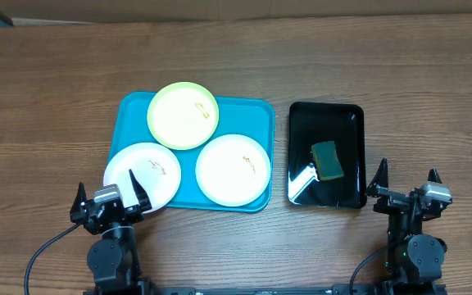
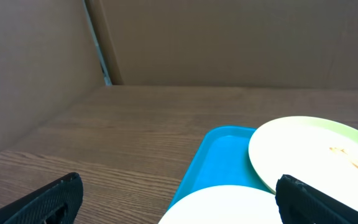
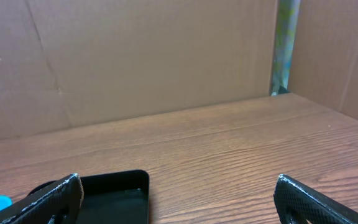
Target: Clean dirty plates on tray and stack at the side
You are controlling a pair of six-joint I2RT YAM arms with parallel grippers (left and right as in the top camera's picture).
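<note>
Black-fingered left gripper (image 1: 107, 195) and right gripper (image 1: 406, 184) both spread wide and empty, wood-grain table (image 1: 56, 82), rounded glossy turquoise tray (image 1: 133, 123) holding three smooth round smeared plates, yellow-green plate (image 1: 183, 115) rear, right white plate (image 1: 233, 169) front, left white plate (image 1: 133, 164) overhanging the rim

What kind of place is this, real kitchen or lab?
Likely a lab bench, not a kitchen: a wooden table boxed in by cardboard walls, with smeared plates staged on a blue tray and a sponge on a black tray.
</note>
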